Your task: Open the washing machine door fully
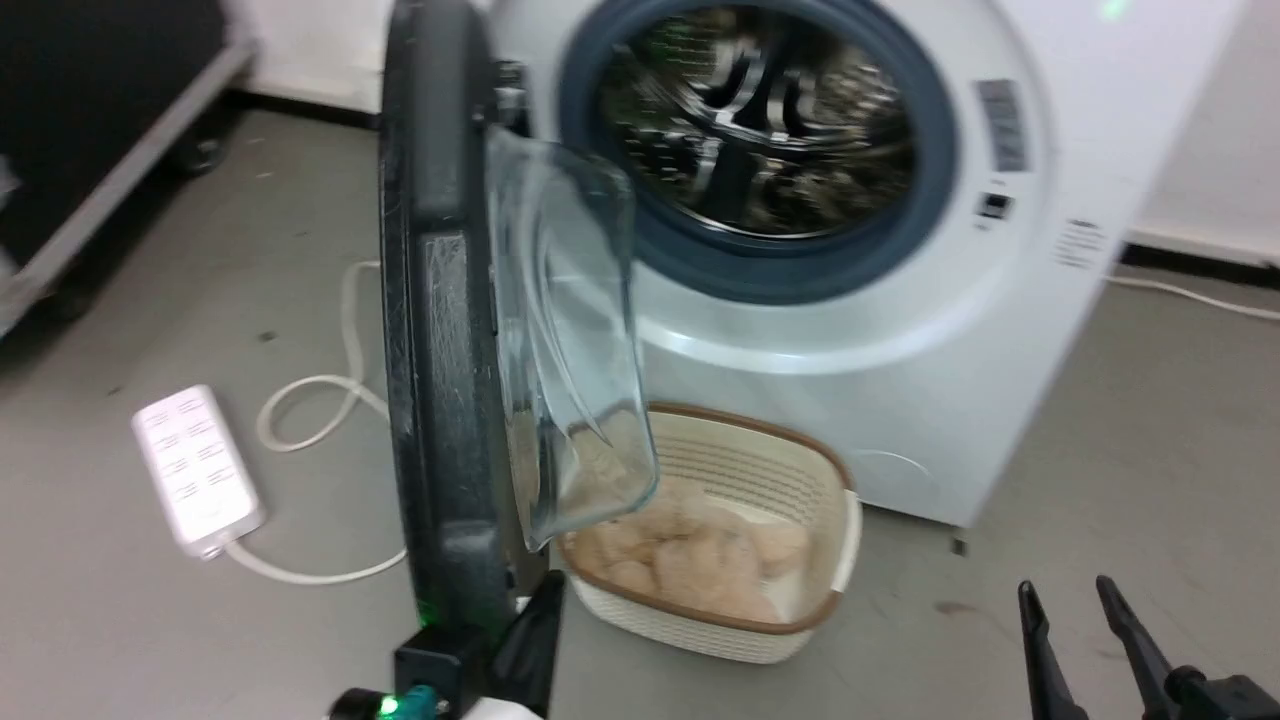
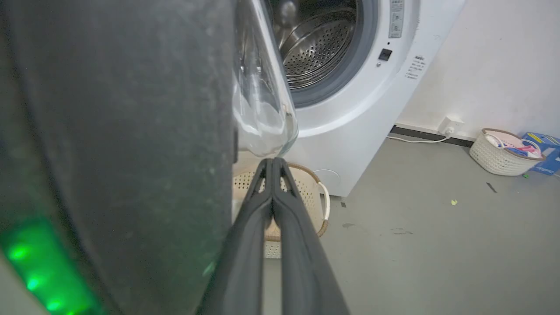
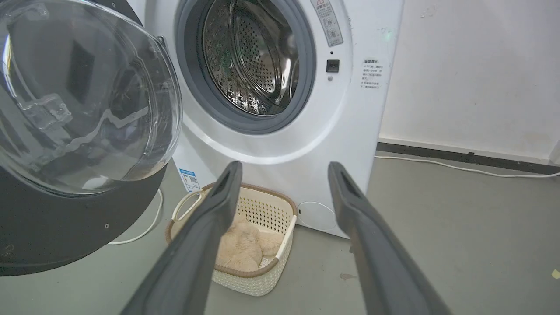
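Observation:
The washing machine (image 1: 900,400) is a white front-loader with a steel drum (image 1: 760,110) inside a grey-blue gasket. Its round black door (image 1: 435,330) stands swung out toward me, seen edge-on, its clear glass bowl (image 1: 575,340) bulging to the right. In the right wrist view the door (image 3: 65,218) hangs at the left, glass bowl (image 3: 83,96) facing the camera. My left gripper (image 2: 272,162) is shut, its fingers lying along the door's inner side just below the glass. My right gripper (image 1: 1070,590) is open at the lower right, away from the door, with nothing between its fingers (image 3: 218,197).
A cream perforated basket (image 1: 780,470) with beige plush inside sits on the floor under the drum opening. A white power strip (image 1: 195,470) and cable lie left of the door. A second basket (image 2: 503,153) stands by the far wall. A dark cart (image 1: 90,150) is at the far left.

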